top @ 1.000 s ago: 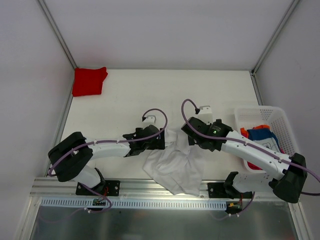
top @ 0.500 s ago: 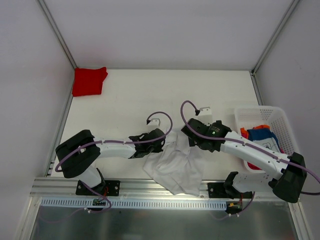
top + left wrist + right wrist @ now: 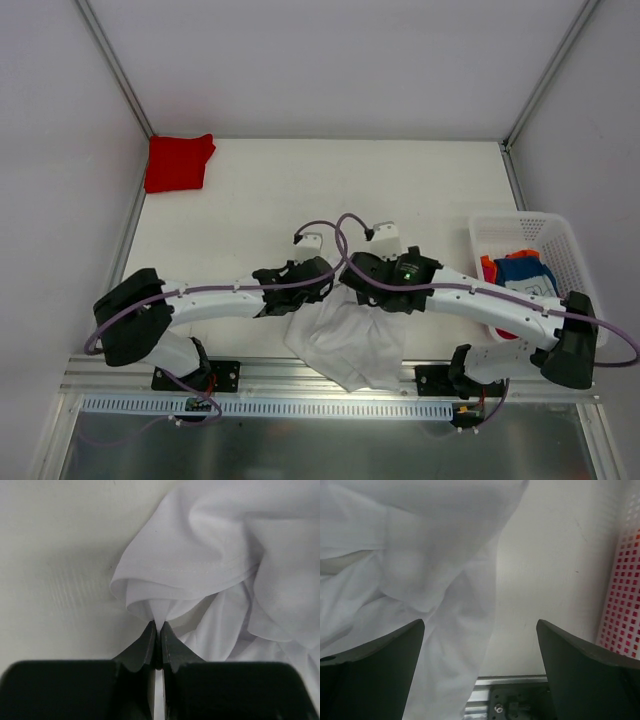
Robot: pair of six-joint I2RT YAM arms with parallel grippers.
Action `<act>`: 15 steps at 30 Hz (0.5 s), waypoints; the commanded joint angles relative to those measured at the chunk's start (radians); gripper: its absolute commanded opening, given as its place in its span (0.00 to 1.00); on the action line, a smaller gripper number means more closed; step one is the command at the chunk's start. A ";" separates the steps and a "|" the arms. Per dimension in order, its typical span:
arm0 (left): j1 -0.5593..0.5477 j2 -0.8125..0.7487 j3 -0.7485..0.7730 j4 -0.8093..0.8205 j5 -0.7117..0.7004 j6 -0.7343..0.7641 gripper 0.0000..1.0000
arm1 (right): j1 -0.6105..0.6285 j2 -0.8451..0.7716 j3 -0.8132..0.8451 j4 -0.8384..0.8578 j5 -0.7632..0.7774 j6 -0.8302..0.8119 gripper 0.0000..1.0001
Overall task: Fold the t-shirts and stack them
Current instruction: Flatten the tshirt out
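Observation:
A crumpled white t-shirt (image 3: 350, 345) lies at the near table edge, partly hanging over the rail. My left gripper (image 3: 325, 285) (image 3: 156, 624) is shut on a pinched fold of the white t-shirt (image 3: 200, 545) at its left edge. My right gripper (image 3: 352, 280) (image 3: 480, 622) hangs wide open well above the white t-shirt (image 3: 420, 555), over its right border, with nothing between the fingers. A folded red t-shirt (image 3: 178, 162) rests in the far left corner. A blue t-shirt (image 3: 525, 272) and an orange-red one (image 3: 488, 265) lie in the basket.
A white mesh basket (image 3: 520, 222) (image 3: 625, 595) stands at the right side of the table. The metal rail (image 3: 330, 375) (image 3: 510, 700) runs along the near edge. The enclosure's white walls stand at the left, back and right.
My left gripper has gone from open to shut on the white t-shirt's edge. The right arm has swung left, over the shirt and close beside the left gripper.

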 commanded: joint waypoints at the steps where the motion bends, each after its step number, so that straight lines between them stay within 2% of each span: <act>1: -0.009 -0.118 0.064 -0.100 -0.129 0.092 0.00 | 0.123 0.072 0.129 -0.058 0.024 0.106 1.00; 6: -0.007 -0.215 0.082 -0.140 -0.182 0.184 0.00 | 0.321 0.167 0.148 -0.060 0.022 0.267 1.00; 11: -0.006 -0.289 0.113 -0.171 -0.238 0.291 0.00 | 0.395 0.166 -0.008 0.069 -0.044 0.396 0.99; 15: 0.006 -0.355 0.136 -0.209 -0.294 0.354 0.00 | 0.468 0.149 -0.093 0.034 -0.056 0.499 0.99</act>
